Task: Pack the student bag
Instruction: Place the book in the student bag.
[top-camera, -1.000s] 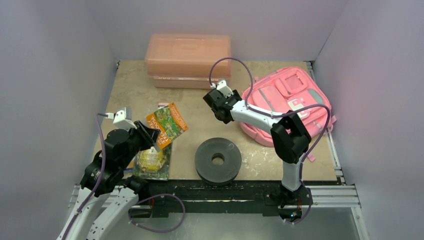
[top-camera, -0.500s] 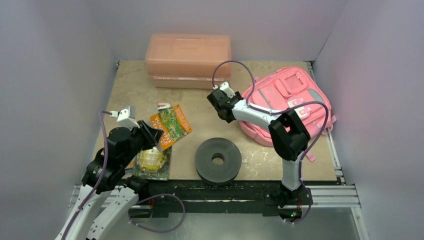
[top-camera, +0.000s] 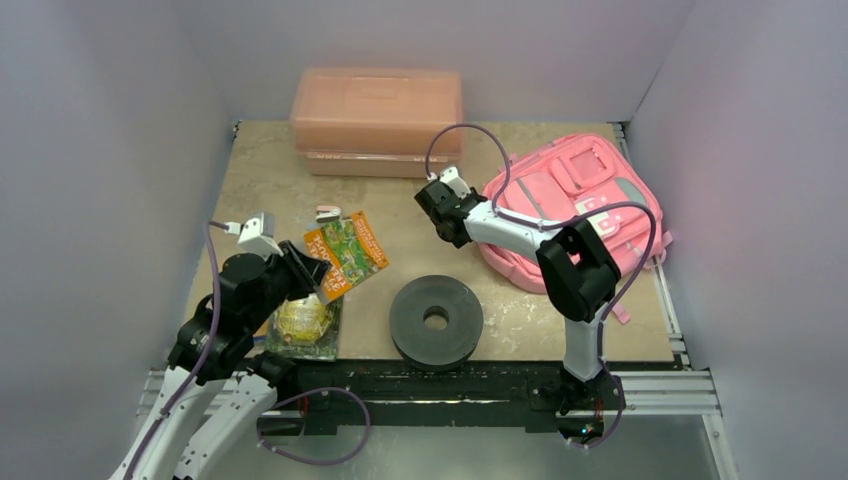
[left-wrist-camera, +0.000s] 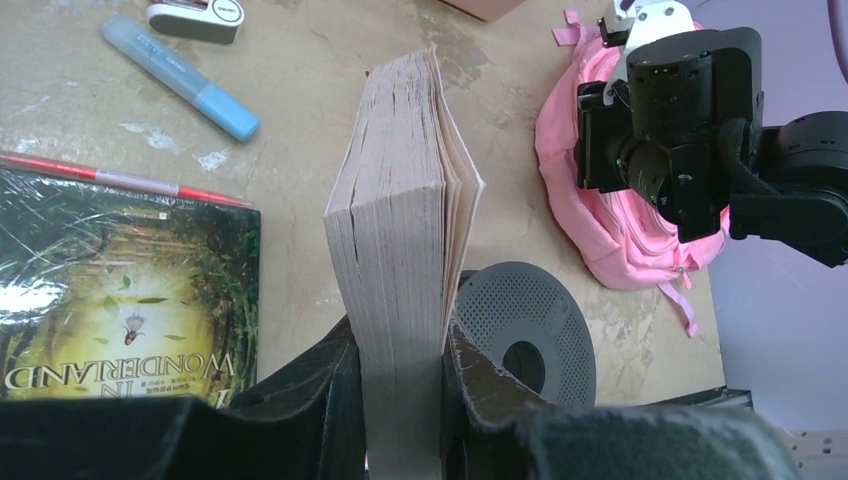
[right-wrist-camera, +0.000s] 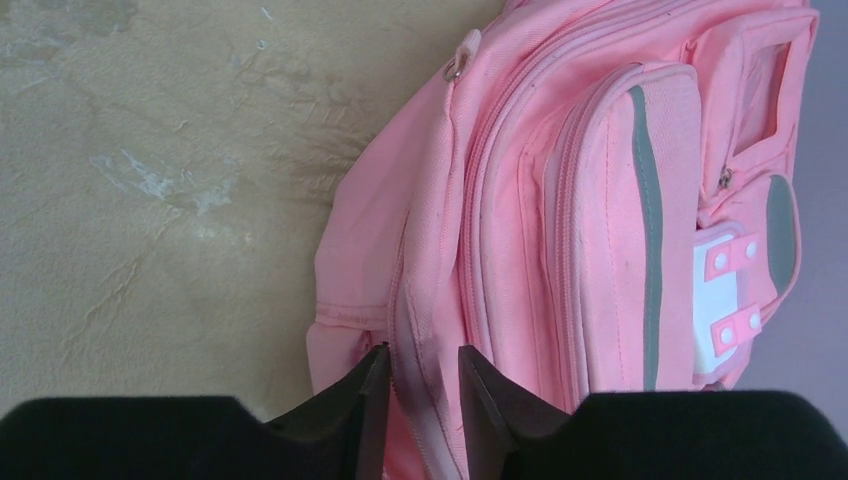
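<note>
Packing barely begun, we judge: left hand (left-wrist-camera: 400, 345) grips 1 book (left-wrist-camera: 395, 200); right hand (right-wrist-camera: 418, 375) pinches bag (right-wrist-camera: 600, 200) edge; nothing loaded.

Cloth, paper and plastic film
Matt pink cloth student bag (right-wrist-camera: 560, 250); rough paper page edges on the paperback (left-wrist-camera: 395, 240); glossy wrapped book cover (left-wrist-camera: 120, 280).

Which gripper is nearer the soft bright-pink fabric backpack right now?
Right. The right gripper is at the edge of the soft bright-pink fabric backpack, a fold of it between its fingers. The left gripper is across the table, clamped on a thick paperback book.
</note>
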